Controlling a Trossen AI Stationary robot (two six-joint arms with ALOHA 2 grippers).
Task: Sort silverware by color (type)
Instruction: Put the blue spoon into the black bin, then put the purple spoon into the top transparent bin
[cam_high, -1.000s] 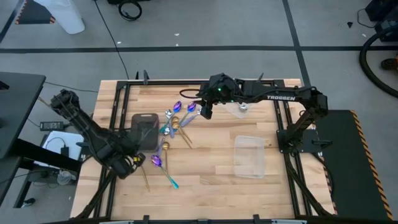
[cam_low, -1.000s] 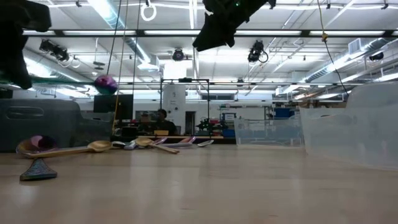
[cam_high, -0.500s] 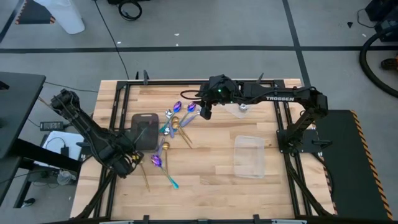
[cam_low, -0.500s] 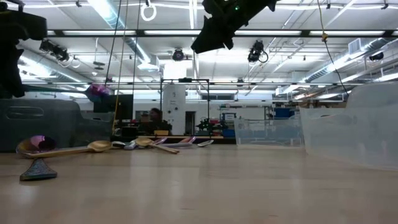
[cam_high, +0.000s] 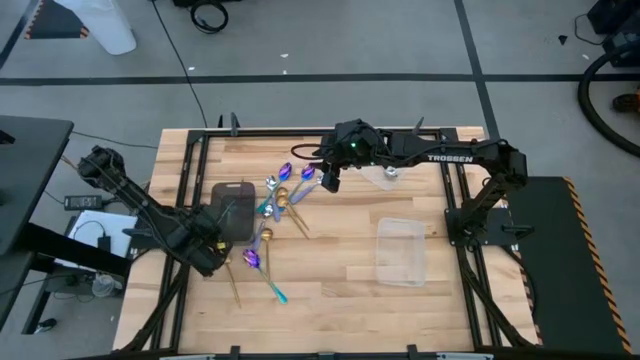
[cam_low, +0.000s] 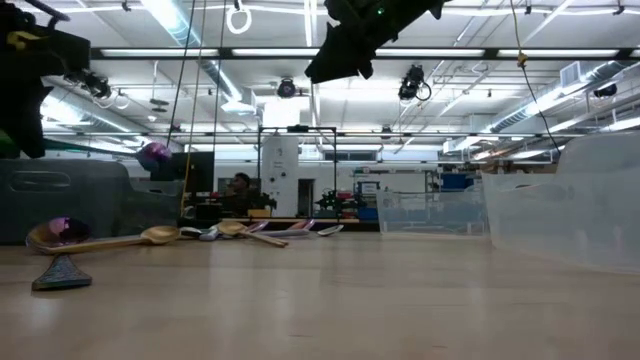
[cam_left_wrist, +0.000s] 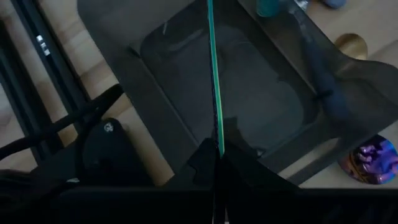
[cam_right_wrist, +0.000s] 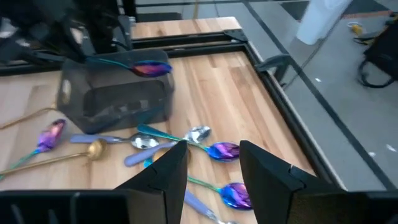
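Wooden table at centre: most spoons lie unsorted. One teal-handled spoon is clamped in the left gripper over the grey tray; the right gripper is held with fingers apart.

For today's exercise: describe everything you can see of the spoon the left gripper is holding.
The held spoon has a thin teal handle and a shiny iridescent purple-blue bowl. The left gripper, shut on the handle's end, holds it roughly level above the dark grey tray, bowl pointing away from the gripper. It touches only the gripper's fingers.
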